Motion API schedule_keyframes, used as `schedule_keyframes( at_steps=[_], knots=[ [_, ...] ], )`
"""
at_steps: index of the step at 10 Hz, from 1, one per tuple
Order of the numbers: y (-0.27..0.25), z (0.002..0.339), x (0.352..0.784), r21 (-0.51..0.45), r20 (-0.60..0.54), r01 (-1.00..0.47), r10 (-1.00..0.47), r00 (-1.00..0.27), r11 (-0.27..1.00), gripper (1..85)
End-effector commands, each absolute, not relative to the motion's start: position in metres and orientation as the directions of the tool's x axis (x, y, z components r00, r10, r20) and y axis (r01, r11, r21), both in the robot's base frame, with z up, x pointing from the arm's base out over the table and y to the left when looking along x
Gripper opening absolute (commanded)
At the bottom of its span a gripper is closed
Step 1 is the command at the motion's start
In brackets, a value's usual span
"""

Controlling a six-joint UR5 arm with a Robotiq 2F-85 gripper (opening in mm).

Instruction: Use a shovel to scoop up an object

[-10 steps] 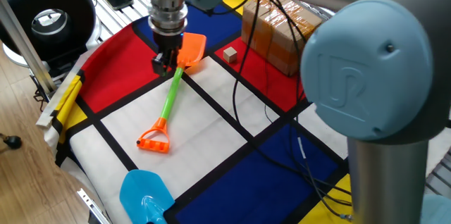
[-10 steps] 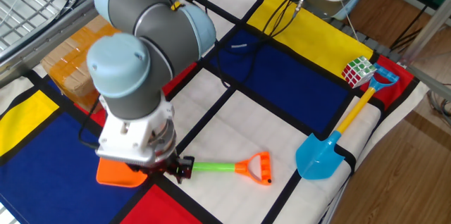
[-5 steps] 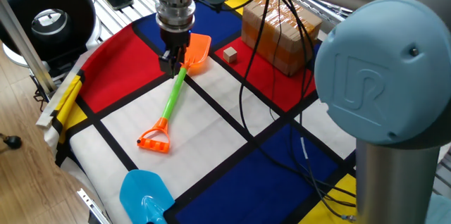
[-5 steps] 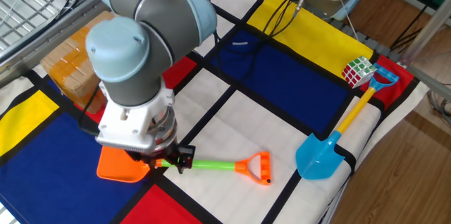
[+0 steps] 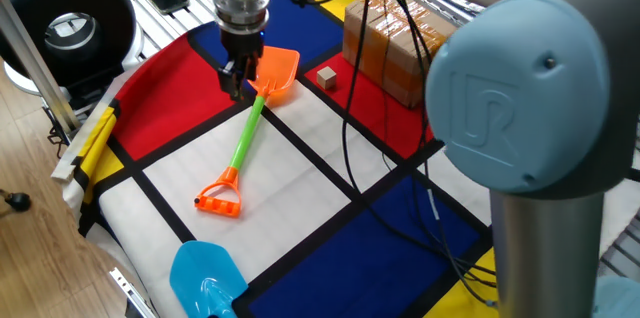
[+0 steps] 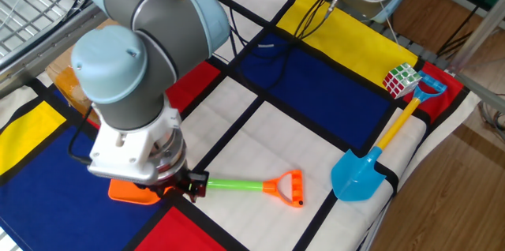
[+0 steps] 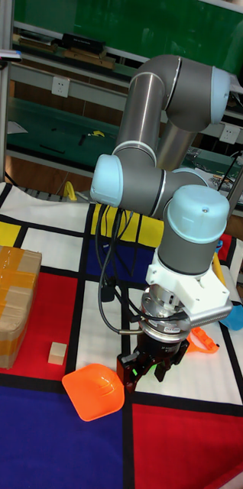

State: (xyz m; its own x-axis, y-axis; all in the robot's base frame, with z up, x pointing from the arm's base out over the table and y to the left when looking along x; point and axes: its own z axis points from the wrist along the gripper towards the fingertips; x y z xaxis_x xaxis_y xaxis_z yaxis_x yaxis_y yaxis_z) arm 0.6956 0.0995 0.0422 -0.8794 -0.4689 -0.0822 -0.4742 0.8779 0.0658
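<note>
Orange-bladed shovel (image 5: 247, 123), lying with its neck under the open gripper (image 5: 236, 75); blade faces the cube (image 5: 326, 78), just right, upper centre.

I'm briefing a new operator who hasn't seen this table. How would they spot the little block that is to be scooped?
Find the big brown tape-wrapped cardboard box at the far side of the colourful cloth. On the red panel beside it sits the tiny wooden cube, between the box and the orange shovel blade. It is pale tan, plain and far smaller than either.
</note>
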Motion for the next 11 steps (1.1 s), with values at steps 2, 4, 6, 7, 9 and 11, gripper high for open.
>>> schedule_keyframes(
  at_steps=[2, 4, 6, 7, 9, 11],
  knots=[
    [0.104, 0.045, 0.703, 0.085, -0.097, -0.469, -0.461, -0.882, 0.879, 60.0],
    [0.104, 0.045, 0.705, 0.083, -0.101, -0.464, -0.455, -0.885, 0.882, 60.0],
    [0.103, 0.045, 0.706, 0.077, -0.102, -0.458, -0.45, -0.887, 0.886, 60.0],
    [0.103, 0.045, 0.704, 0.08, -0.096, -0.454, -0.447, -0.89, 0.887, 60.0],
    [0.104, 0.045, 0.7, 0.094, -0.08, -0.432, -0.426, -0.901, 0.897, 60.3],
    [0.097, 0.044, 0.694, 0.078, -0.049, -0.426, -0.423, -0.905, 0.902, 60.0]
  ],
)
